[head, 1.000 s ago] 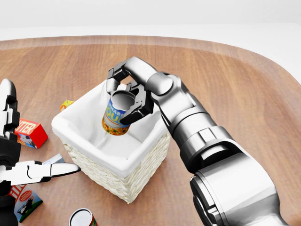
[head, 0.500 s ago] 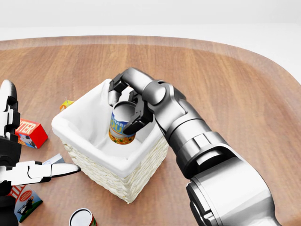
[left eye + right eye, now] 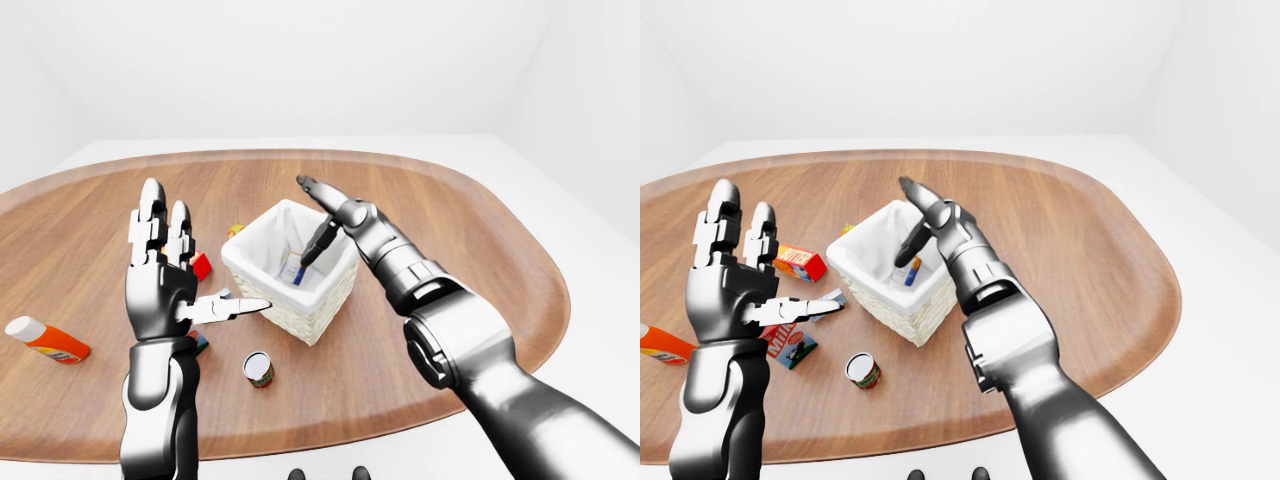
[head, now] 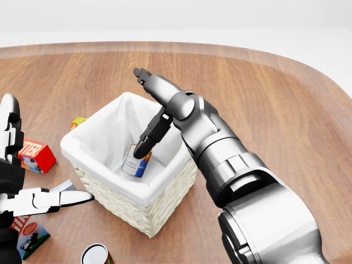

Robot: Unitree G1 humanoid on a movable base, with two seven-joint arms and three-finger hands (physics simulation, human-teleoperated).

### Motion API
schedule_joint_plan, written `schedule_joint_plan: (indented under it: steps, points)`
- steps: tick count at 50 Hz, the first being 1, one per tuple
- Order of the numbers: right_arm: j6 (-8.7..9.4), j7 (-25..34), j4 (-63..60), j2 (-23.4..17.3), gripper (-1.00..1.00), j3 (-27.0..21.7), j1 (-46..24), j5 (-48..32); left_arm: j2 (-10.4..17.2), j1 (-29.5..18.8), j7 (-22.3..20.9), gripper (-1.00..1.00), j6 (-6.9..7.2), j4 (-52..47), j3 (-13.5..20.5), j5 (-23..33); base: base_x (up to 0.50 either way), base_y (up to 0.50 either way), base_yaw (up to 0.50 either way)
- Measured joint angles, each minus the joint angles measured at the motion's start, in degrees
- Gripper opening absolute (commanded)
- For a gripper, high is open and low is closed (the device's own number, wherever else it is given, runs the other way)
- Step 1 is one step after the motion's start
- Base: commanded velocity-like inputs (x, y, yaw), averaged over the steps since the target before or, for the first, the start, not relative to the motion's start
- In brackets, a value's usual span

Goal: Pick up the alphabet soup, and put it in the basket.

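The alphabet soup can (image 4: 136,163) lies on the white lining at the bottom of the wicker basket (image 4: 132,204), partly hidden behind my right thumb. My right hand (image 4: 146,104) hangs over the basket's mouth with its fingers spread open, holding nothing. My left hand (image 3: 165,268) is raised to the left of the basket, open and empty, its thumb pointing at the basket's wall.
A red box (image 4: 36,155), a small yellow item (image 4: 77,121) and a milk carton (image 4: 26,234) lie left of the basket. A second can (image 4: 97,255) stands below it. An orange bottle (image 3: 48,340) lies at the table's far left.
My right hand has opened and let go of the soup can, which has dropped to the basket's bottom. The left hand has not moved.
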Motion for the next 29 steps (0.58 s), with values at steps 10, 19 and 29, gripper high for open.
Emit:
schedule_joint_plan:
  steps: [10, 19, 29]
  points:
    - [0.0, -1.9, -1.5, -1.3, 1.0, -2.2, -6.0, 5.0, 0.0, 0.0, 0.0, 1.0, 0.0, 0.1, 0.0, 0.0, 0.0, 0.0, 0.0]
    - [0.0, -4.5, -4.1, -4.3, 1.0, -3.7, -13.8, 11.4, 0.0, 0.1, 0.1, 1.0, 0.0, 0.0, 0.0, 0.0, 0.0, 0.0, 0.0]
    - [0.0, -6.4, -6.9, -6.7, 1.0, -4.1, -19.8, 16.8, 0.0, 0.0, 0.2, 1.0, 0.0, -0.1, -0.1, 0.1, 0.0, 0.0, 0.0]
